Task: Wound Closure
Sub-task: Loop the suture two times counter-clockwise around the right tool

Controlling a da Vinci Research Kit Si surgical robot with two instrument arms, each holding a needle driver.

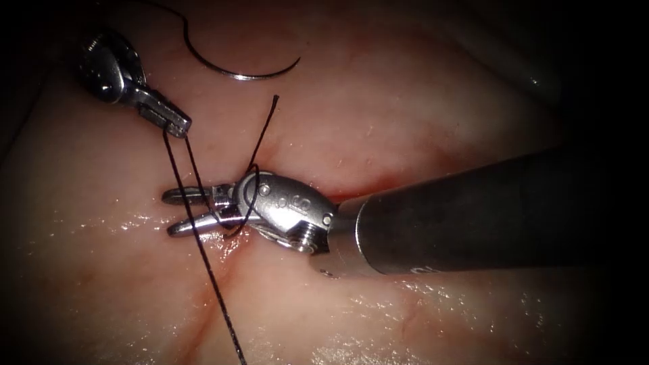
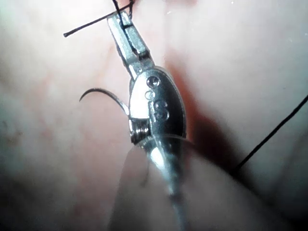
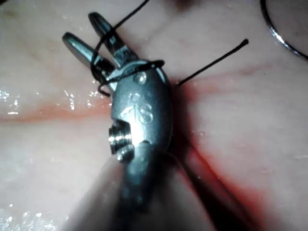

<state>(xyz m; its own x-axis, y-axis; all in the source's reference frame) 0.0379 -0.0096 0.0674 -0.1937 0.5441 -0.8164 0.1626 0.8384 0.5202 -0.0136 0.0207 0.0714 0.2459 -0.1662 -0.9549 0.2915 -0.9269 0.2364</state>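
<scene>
The left tool [image 1: 177,126] has its fingers clamped on the thread [image 1: 203,257]; the right tool [image 1: 177,211] holds nothing — fingers apart, thread looped around it. The needle [image 1: 236,71] lies free on the tissue [image 1: 405,115].

The thread [image 1: 203,260] runs off the endoscope view's lower edge, its end unseen.

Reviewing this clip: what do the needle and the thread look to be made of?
The needle, lying free on the tissue, looks like polished metal, likely steel: thin, curved, with a bright glint. The thread, held by the left tool, looks like dark matte fibre, fine and limp; braided or single-strand cannot be told.
</scene>
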